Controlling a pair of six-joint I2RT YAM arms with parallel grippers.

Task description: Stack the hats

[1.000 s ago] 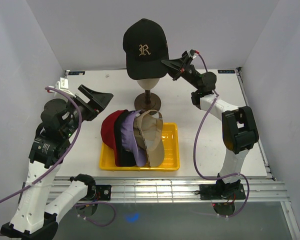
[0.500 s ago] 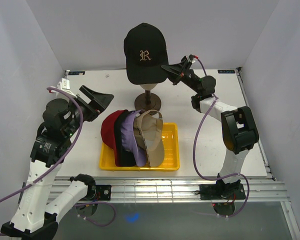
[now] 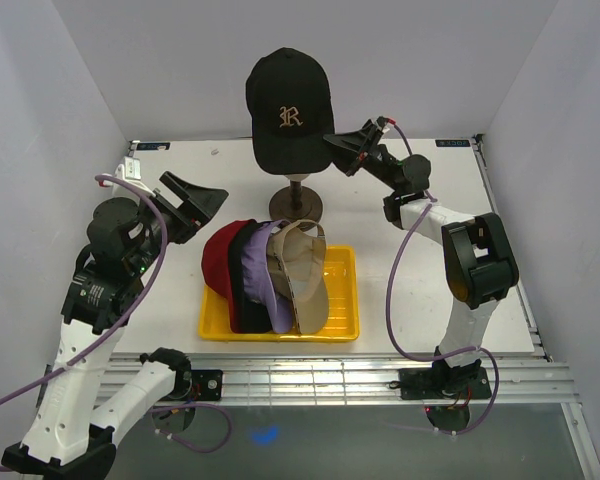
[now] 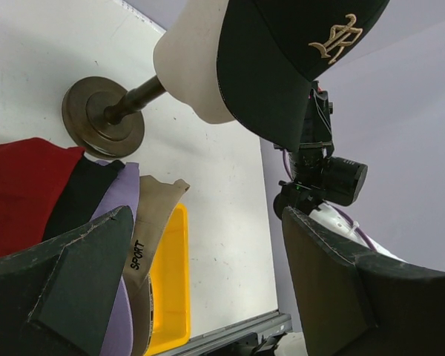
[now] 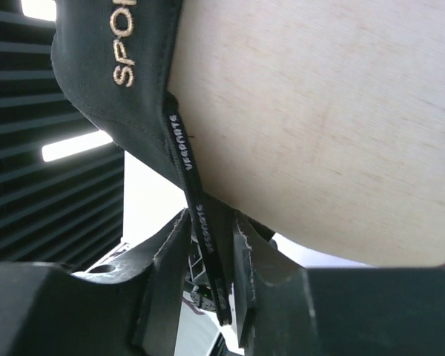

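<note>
Black fabric with a gold "R" on the front: this black cap [image 3: 288, 105] sits pulled down over the cream mannequin head [image 4: 193, 67], its front turned toward the arms. At its back, the right gripper [image 5: 210, 222] has the cap's adjusting strap [image 5: 184, 163] between its fingers. The jaws stand a little apart with a sliver of gap on either side, so we judge the strap loose rather than pinched.

The other four hats lie in the yellow tray [image 3: 342, 300], just in front of the head's round stand [image 3: 295, 206]. From left to right they are the red cap [image 3: 218, 262], a dark cap [image 3: 242, 275], the lavender cap [image 3: 261, 285] and the tan cap [image 3: 305, 268], nested on edge one inside the next.

If the pile is meant to grow on the head, we reckon one hat is on and four are left to bring over. If the tray is the goal, only the black cap remains out. We cannot tell which from these views.

The left gripper [image 3: 202, 208] hangs above the table left of the tray, its jaws spread wide with nothing between them.

Beneath it all is a plain white table [image 3: 365, 215]. Pale grey-lilac walls [image 3: 430, 60] close it in on three sides, and metal rails [image 3: 310, 375] run along the near edge where the arms are bolted.
</note>
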